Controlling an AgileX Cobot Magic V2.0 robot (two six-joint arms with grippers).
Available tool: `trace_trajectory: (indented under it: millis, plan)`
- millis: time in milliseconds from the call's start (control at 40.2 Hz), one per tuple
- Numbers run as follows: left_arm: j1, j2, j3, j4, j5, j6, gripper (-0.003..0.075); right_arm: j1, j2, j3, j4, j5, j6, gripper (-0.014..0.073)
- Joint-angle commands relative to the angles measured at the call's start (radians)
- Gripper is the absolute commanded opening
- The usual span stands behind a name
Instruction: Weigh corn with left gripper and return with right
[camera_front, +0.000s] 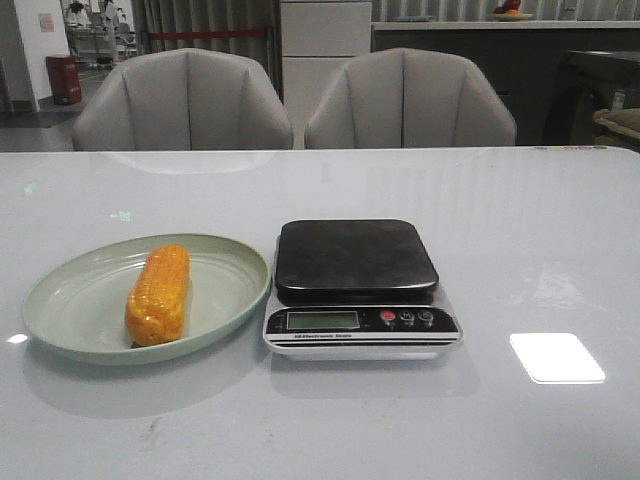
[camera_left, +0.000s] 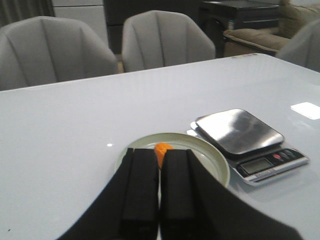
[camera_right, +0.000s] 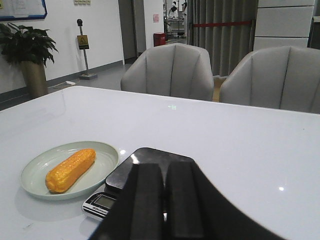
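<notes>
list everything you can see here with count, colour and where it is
corn: one, orange-yellow, lying on the plate
plate: one, pale green, on the table to the left of the scale
scale: one, black platform on a silver base, nothing on it, mid-table
table: one, glossy white
chairs: two, grey, behind the table
left gripper: one, black, fingers together, aimed at the plate
right gripper: one, black, fingers together, above the scale's near side

I am in a big office room; soft grey chairs (camera_front: 185, 100) sit at my white table (camera_front: 520, 230); a potted plant (camera_right: 27, 50) stands by the wall.
</notes>
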Motion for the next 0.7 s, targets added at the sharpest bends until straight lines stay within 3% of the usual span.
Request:
trace_trajectory:
  millis: [0,174,274,672]
  plan:
    - [0.111,0.024,0.026,-0.040,-0.190,-0.003,0.0134,-0.004,0.009,-0.026,-0.003,-0.073,-0.015,0.0178]
    - [0.333,0.024,0.153,-0.100,-0.388,-0.003,0.0134,-0.004,0.009,-0.026,-0.003,-0.073,-0.015,0.0178]
    - [0.410,0.019,0.220,-0.114,-0.471,-0.003,0.0134,-0.004,0.009,-0.026,-0.003,-0.073,-0.015,0.0178]
    - [0.449,-0.020,0.275,-0.114,-0.481,0.020,0.0134,-0.004,0.009,-0.026,-0.003,-0.073,-0.015,0.0178]
